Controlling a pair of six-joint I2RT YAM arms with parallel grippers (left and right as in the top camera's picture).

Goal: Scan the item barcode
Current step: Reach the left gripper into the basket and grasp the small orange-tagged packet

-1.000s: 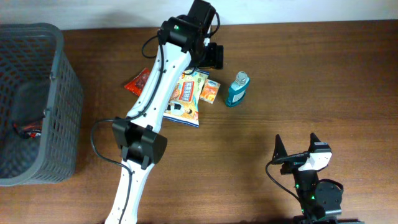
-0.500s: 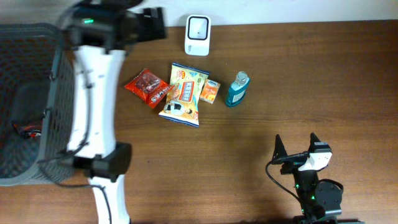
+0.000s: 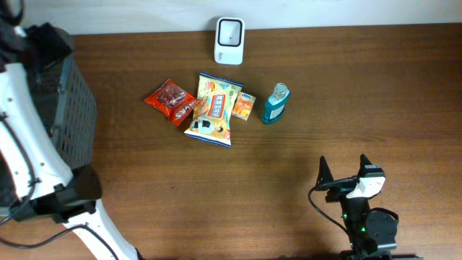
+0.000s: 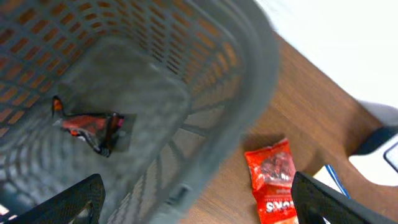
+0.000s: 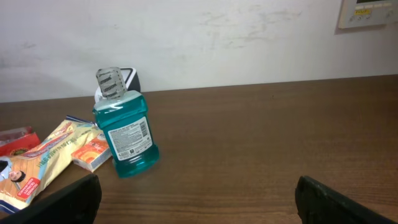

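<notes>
- Grey plastic mesh basket [image 3: 76, 119] fills the left edge of the overhead view. A small red-and-black wrapped item [image 4: 87, 124] lies on its floor, its print too blurred to read.
- The left hand [image 4: 196, 190] hovers over the basket at the upper left, fingers spread wide with nothing between them.
- I judge the step in hand to be fetching another item. The arm should lift clear of the basket rim before it swings right.
- The red packet [image 3: 171, 101] lies flat on the surface left of centre. It has white lettering low on its face that I cannot make out.
- The item in the basket should be gripped by an edge so that no finger covers the code.
- The yellow snack bag [image 3: 211, 114] touches the red packet. It has bold orange print that I cannot read.
- The white scanner [image 3: 229, 31] stands at the top centre against the wall, so a barcode should be turned square to its window.
- A small orange packet [image 3: 243, 107] lies beside the bag, its writing too small to read.
- The blue mouthwash bottle [image 5: 123, 134] stands upright, its back label of fine print facing the right wrist camera. No brand name can be read on it.
- The right hand [image 3: 343, 167] rests at the lower right, well apart from the items, wide open and empty.
</notes>
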